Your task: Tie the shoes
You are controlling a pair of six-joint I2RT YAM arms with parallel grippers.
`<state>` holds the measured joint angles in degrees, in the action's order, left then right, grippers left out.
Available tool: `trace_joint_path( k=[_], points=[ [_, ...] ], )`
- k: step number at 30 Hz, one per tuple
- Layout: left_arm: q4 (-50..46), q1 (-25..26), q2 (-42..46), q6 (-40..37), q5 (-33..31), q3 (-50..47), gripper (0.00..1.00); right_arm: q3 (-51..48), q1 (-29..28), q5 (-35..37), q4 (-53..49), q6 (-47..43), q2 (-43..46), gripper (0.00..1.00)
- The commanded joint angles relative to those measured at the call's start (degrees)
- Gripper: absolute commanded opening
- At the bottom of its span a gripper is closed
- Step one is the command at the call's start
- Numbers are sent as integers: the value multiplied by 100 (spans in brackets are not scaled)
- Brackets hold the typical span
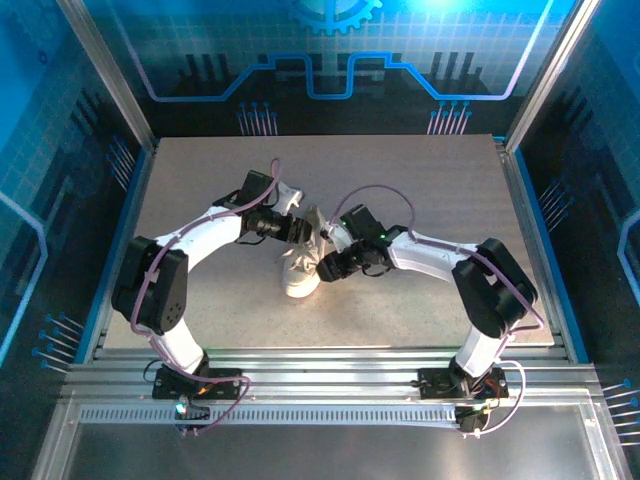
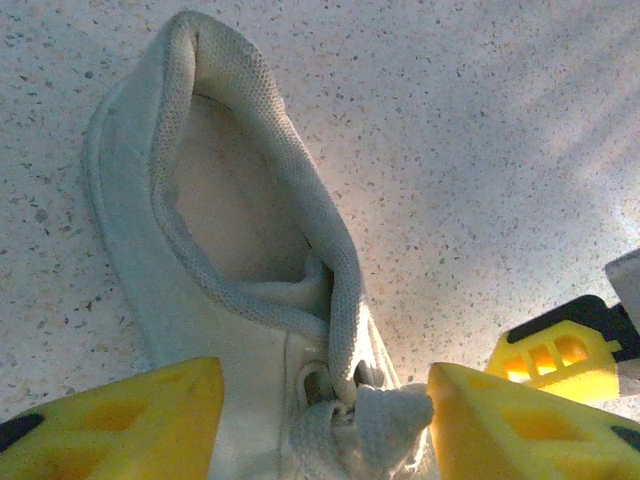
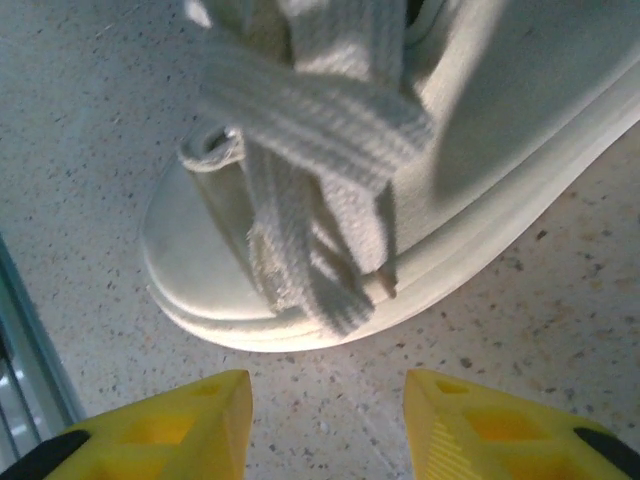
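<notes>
Shoe (image 1: 300, 272) lies in the middle of the table (image 1: 430, 190) in the top view. Its long axis runs roughly from far to near, and the toe seems to point toward the arm bases. The left gripper (image 1: 298, 232) is over the far half of it, and the right gripper (image 1: 328, 268) is at its near right side, close to the toe. The jaws cannot be read from this height.

In the left wrist view the left fingers (image 2: 130, 420) stand spread, one on each side of the top of the lacing. A bunch of laces (image 2: 385, 420) sits between them, against the right-hand finger, not squeezed. The shoe opening lies straight ahead, heel farthest.

In the right wrist view the right fingers (image 3: 170, 425) are spread too, with bare table between them. The toe is just ahead, and the loose lace ends hang over it, a little left of the middle line.

I judge the left gripper nearer to a lace. The right one must go forward and slightly left to reach the ends.
</notes>
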<state>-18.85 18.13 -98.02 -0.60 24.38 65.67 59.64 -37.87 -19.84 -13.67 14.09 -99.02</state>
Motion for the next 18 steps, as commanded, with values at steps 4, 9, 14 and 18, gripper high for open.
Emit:
trace_joint_path(
  k=[4, 9, 14, 18],
  points=[
    [137, -108, -196, 146, 363, 166, 52, 512, -115, 115, -239, -103, -341, 44],
    [177, -142, -251, 174, 443, 157, 47, 704, -195, 122, -321, -150, -528, 42],
    [285, -203, -272, 269, 531, 72, 32, 761, -250, 340, -523, -252, -486, 25],
    [515, -290, -187, 430, 645, -103, 15, 742, -254, 427, -672, -373, -368, 9]
  ],
)
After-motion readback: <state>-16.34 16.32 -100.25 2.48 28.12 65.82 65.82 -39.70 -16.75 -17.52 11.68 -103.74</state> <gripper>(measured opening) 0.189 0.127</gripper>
